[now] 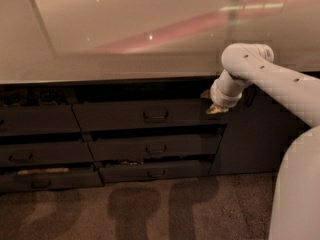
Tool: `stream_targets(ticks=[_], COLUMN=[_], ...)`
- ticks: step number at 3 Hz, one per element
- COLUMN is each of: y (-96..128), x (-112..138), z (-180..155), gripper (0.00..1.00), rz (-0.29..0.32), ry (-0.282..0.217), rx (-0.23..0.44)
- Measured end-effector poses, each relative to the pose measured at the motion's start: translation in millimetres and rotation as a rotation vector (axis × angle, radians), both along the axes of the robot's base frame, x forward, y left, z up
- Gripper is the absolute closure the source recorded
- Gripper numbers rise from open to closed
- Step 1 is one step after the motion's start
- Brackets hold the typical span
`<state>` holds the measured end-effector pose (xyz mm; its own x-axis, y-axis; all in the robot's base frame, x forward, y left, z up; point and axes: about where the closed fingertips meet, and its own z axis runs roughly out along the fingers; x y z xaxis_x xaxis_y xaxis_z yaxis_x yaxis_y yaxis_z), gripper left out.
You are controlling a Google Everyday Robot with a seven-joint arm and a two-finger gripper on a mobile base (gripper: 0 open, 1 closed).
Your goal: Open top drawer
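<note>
The top drawer point(125, 116) is the wide dark grey front just under the counter edge, with a small loop handle point(156, 115) at its centre. Its front seems to stand a little forward of the two narrower fronts below it, and a dark gap runs along its top. My gripper point(212, 103) hangs from the white arm point(260, 71) at the drawer's upper right corner, well to the right of the handle. Whether it touches the drawer's edge cannot be made out.
Two shallower drawers point(156, 148) point(156, 172) sit beneath the top one. A second column of drawers point(35, 151) is at the left, the lowest showing something pale in its gap. A dark cabinet door point(250, 139) is at the right. My white base point(300, 194) fills the lower right, over brown carpet point(150, 209).
</note>
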<state>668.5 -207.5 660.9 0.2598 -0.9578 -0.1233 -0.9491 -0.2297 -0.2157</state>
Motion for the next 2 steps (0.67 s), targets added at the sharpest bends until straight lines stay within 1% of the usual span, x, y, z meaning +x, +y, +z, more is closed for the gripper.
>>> stream_targets(ticks=[2], y=[-0.2], x=[0.5], z=[6.4], gripper=[1.0], rz=[0.0], ry=[0.0], rx=[0.0])
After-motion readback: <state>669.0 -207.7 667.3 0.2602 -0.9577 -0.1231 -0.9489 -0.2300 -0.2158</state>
